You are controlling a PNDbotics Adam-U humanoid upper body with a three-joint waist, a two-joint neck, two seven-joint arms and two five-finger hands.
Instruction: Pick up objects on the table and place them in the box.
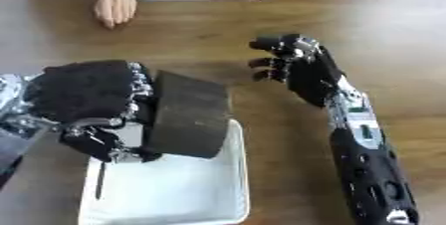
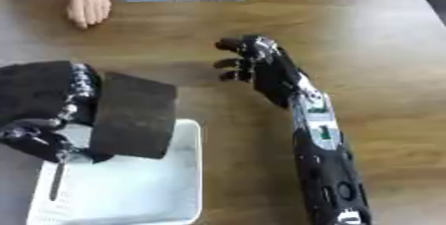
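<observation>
- Wooden table [image 1: 218, 25] carries a white box [image 1: 213, 194] at its near edge.
- Left hand [image 1: 83, 92] grips a dark block [image 1: 187, 114] above the box, not yet released.
- Right hand [image 1: 292, 62] hovers, fingers open, holding nothing.

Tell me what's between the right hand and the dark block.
Only bare table lies between the right hand and the block, as the left eye view shows.

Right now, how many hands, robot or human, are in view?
3. The left robot hand grips the dark block over the white box; the right robot hand hovers over the table mid-scene; a person's hand rests at the far edge.
</observation>
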